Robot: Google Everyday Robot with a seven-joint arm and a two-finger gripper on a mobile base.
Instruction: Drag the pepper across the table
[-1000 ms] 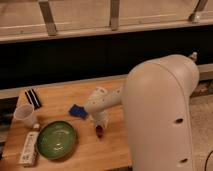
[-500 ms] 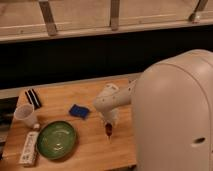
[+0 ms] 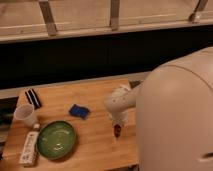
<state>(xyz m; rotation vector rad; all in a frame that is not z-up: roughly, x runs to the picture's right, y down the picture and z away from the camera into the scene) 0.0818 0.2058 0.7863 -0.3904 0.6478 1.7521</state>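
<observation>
The pepper (image 3: 117, 131) is a small dark red object above the light wooden table (image 3: 95, 145), right of centre, held in my gripper (image 3: 117, 128). The white wrist of the arm (image 3: 119, 102) hangs just above it and hides most of the gripper. The gripper tip is at the pepper; it holds it clear of the table. The arm's large white body fills the right side of the view and hides the table's right edge.
A blue sponge (image 3: 79, 111) lies left of the gripper. A green bowl (image 3: 56, 140) sits at front left, a white packet (image 3: 29, 148) beside it. A clear cup (image 3: 25, 115) and a dark striped object (image 3: 33, 98) stand at far left.
The gripper and the pepper in it have shifted rightward and toward the table's front edge. The arm's white body has shifted rightward in view. Other objects have not moved.
</observation>
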